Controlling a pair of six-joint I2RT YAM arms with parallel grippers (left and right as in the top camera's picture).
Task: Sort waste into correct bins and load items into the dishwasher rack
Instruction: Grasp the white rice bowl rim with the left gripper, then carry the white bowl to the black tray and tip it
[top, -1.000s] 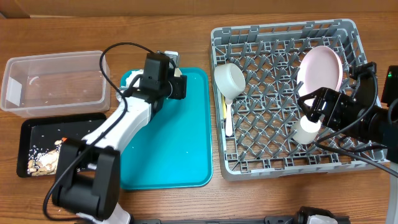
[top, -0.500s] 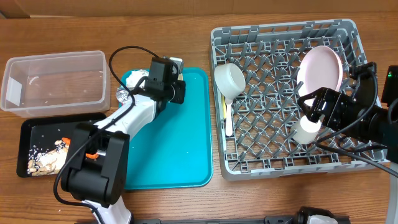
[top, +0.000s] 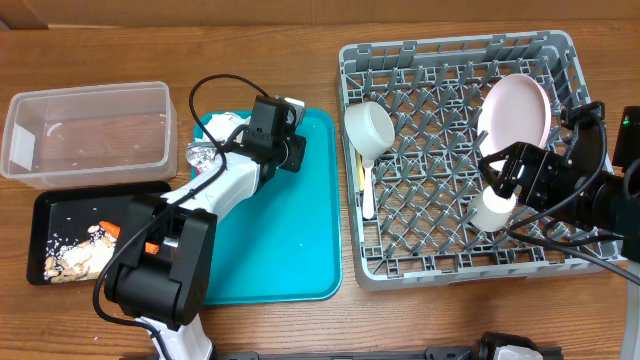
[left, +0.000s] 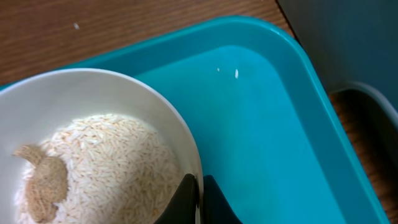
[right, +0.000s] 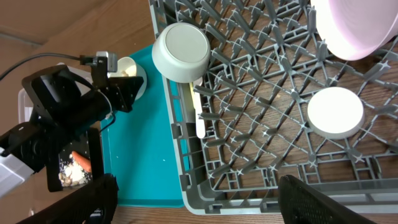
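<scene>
One cream-white bowl (left: 68, 93), mouth up, rice (left: 118, 155) inside, at teal tray's (left: 267, 130) far end, bench centre-left. Left gripper (left: 199, 194) pinches its rim, nearly closed. Right gripper (top: 500, 172) spread, empty, over dishwasher rack (top: 358, 262), right edge.

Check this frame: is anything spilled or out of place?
A few rice grains lie loose on the teal tray, beside the bowl the left fingers pinch by its rim. A foil wrapper lies on that tray, at its left edge.

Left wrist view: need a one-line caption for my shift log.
Left gripper pinches the rim of a cream-white bowl holding rice and a beige scrap, over the teal tray.
</scene>
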